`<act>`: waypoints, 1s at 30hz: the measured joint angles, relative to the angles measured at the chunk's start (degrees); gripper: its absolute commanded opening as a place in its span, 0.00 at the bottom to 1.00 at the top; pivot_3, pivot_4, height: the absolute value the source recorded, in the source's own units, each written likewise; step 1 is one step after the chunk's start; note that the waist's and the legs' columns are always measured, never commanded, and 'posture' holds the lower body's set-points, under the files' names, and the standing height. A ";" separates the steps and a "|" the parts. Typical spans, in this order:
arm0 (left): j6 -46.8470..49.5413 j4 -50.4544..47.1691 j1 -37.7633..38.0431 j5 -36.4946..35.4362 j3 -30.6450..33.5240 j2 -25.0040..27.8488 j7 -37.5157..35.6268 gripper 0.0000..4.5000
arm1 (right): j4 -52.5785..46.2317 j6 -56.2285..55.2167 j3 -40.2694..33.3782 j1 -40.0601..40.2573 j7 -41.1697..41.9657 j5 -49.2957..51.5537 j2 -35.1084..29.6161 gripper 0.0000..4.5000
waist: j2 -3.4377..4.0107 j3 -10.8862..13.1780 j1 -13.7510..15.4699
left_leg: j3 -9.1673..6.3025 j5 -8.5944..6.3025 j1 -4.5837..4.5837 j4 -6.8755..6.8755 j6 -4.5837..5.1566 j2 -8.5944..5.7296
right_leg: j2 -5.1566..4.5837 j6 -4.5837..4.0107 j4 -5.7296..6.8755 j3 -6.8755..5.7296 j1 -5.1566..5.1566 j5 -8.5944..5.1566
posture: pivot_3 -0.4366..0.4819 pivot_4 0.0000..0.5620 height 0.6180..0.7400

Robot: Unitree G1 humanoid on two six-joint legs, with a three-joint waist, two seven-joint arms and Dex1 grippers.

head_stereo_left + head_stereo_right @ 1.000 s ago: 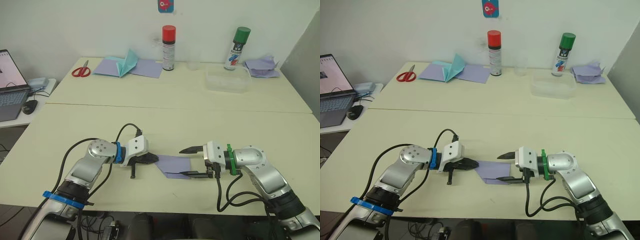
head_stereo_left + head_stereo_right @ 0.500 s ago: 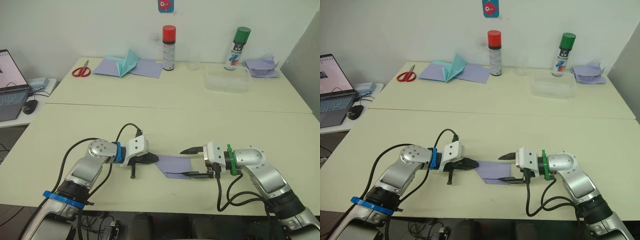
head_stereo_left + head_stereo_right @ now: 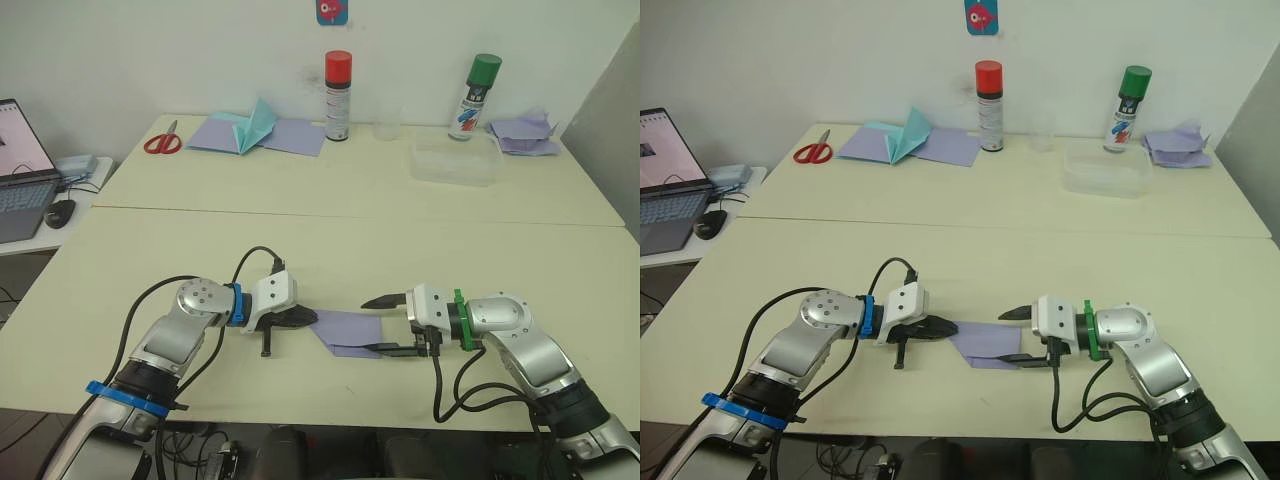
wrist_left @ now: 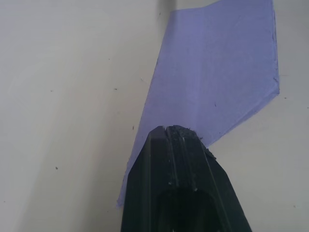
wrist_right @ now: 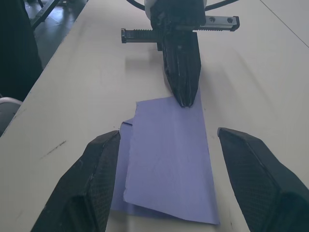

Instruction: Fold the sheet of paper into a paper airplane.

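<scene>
We have the sheet of paper (image 3: 348, 331) lying flat on the worktop (image 3: 330, 240) between our two grippers, its long axis running from one to the other. Our left gripper (image 3: 305, 319), jaws closed, presses its pointed end; our right gripper (image 3: 378, 324), jaws open, straddles the opposite end.

A lab or office workroom — pale tables (image 3: 400, 230), laptop (image 3: 18, 170), spray cans (image 3: 337, 95) against a bare wall

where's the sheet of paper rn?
Head views: the sheet of paper lies flat on the near table, between the shut left gripper, tip on its corner, and the open right gripper.
</scene>
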 measured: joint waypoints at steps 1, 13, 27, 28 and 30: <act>0.00 0.00 0.00 0.00 0.00 0.00 0.00 0.00 | 0.00 -0.05 0.00 0.00 0.02 -0.33 0.00 0.74 | 0.00 0.00 0.00 | 0.00 0.00 0.00 0.00 0.00 0.00 | 0.00 0.00 0.00 0.00 0.00 0.00 | 0.48 0.27 1.00; -0.14 0.06 -0.02 0.00 -0.01 0.00 0.00 0.00 | 2.31 -4.12 0.55 0.00 0.71 -2.97 -0.68 0.74 | 0.00 0.00 0.00 | 0.01 0.00 0.00 0.00 0.00 0.00 | 0.00 0.01 -0.01 0.00 0.00 -0.01 | 0.48 0.27 1.00; -0.27 0.10 -0.20 0.02 -0.28 -0.03 0.01 0.00 | 9.32 -12.36 3.07 -2.13 -1.91 -7.71 2.70 0.46 | 0.00 0.00 0.01 | 0.03 0.00 0.01 -0.01 0.00 0.01 | 0.00 -0.01 -0.01 0.03 0.00 0.01 | 0.48 0.27 1.00; -0.28 0.07 -0.19 0.03 -0.36 -0.03 0.02 0.00 | 9.37 -12.22 3.07 -2.14 -1.89 -7.56 3.26 0.37 | 0.00 0.00 0.02 | 0.02 0.00 0.01 -0.01 0.00 0.01 | 0.00 -0.01 -0.01 0.02 0.00 0.01 | 0.48 0.27 1.00; -0.32 0.04 -0.20 0.10 -0.46 -0.03 0.07 0.00 | 9.40 -11.97 3.12 -2.14 -1.93 -7.49 3.99 0.21 | 0.00 0.00 0.01 | 0.02 0.00 0.01 -0.01 0.00 0.01 | 0.00 -0.02 0.00 0.02 0.00 0.01 | 0.48 0.27 1.00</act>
